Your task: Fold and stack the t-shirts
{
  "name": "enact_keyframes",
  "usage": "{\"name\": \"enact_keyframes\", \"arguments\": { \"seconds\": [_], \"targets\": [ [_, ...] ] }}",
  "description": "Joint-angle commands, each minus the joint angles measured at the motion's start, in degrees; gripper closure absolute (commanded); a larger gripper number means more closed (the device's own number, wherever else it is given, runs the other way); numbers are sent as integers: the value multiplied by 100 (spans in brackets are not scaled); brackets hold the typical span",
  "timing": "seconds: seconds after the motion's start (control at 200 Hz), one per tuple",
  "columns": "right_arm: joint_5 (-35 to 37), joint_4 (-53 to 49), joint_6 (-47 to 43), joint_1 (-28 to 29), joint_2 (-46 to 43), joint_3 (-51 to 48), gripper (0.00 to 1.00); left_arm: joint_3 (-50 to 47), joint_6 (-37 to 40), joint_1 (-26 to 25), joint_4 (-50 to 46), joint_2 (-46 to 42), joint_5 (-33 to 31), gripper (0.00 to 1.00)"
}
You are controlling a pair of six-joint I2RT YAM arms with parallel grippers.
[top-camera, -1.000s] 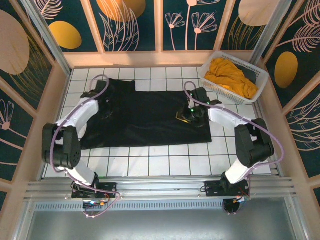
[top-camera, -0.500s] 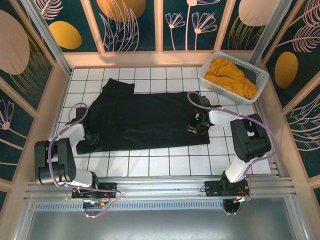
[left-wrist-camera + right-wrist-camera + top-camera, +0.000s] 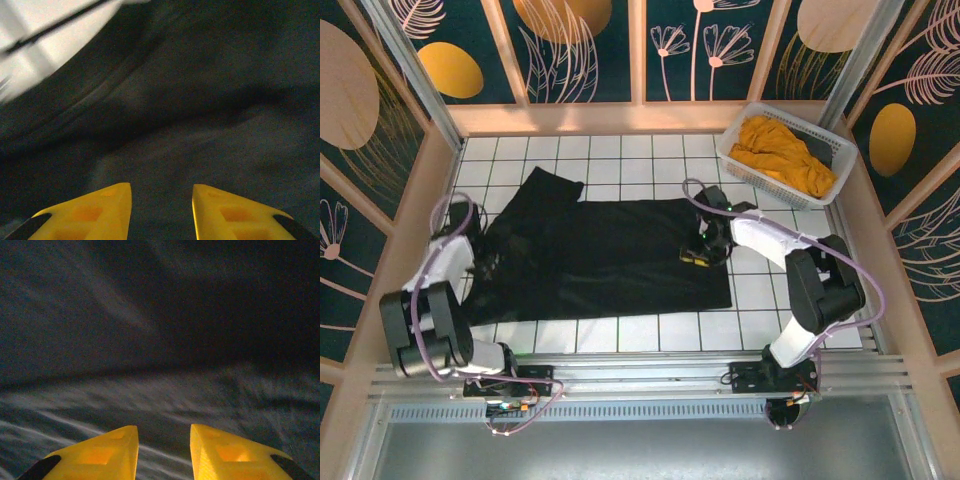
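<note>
The white lattice basket [image 3: 750,170] sits at the far right corner of the table [image 3: 620,330], set at a slant to the tiles. It holds the yellow shirt [image 3: 780,150], a crumpled mustard heap of soft cloth that fills most of it. A dark patch shows at the basket's right end, too small to identify. The black shirt [image 3: 610,255] lies spread across the middle of the table, well apart from the basket. It is a wide matte shape several tiles across, mostly flat, with one sleeve poking toward the far left and its left side rumpled into folds. The table is a grid of white square tiles with thin dark joints. The left claw [image 3: 485,265] is low at the shirt's left edge; in the left wrist view its yellow wedge-shaped fingers [image 3: 95,212] stand spread with nothing between them, over blurred black cloth and a sliver of white tile. The right claw [image 3: 697,256] is on the shirt's right part, its jaws likewise parted over creased black cloth, gripping nothing.
</note>
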Motion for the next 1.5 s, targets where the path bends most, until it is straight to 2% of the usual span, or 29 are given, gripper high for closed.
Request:
{"name": "enact_keyframes", "arguments": {
  "seconds": [0.0,0.1,0.295,0.581,0.846,1.061,1.221,1.356,1.436,1.476,1.496],
  "targets": [
    [59,534,-12,-293,-147,554,64,1491,509,-493,-73,983,-126,58],
    [-51,959,101,-498,100,984,63,2875,723,-840,-246,2132,-329,56],
    [-95,948,16,-653,766,2058,63,5011,860,-928,-358,3875,-648,55],
    [-84,914,79,-793,794,2190,63,7006,1148,-937,171,5544,-1228,58],
    [-22,959,184,-905,546,1686,63,7482,1652,-1149,541,6223,-1580,52],
    [-39,1045,273,-935,533,1527,63,8390,1754,-1437,-362,6942,-2114,41],
    [-57,1082,296,-933,569,1472,63,8900,1745,-1555,-1072,7312,-2211,41],
    [-57,1112,290,-931,597,1467,63,8852,1815,-1609,-1543,7428,-2123,43],
    [-19,1134,315,-935,673,1482,63,8598,1938,-1696,-1552,7364,-1955,49],
    [31,1132,353,-935,720,1497,63,8514,1950,-1738,-1520,7305,-1906,43],
    [64,1141,386,-939,739,1507,63,8529,1951,-1772,-1528,7293,-1956,48]
  ]
}}
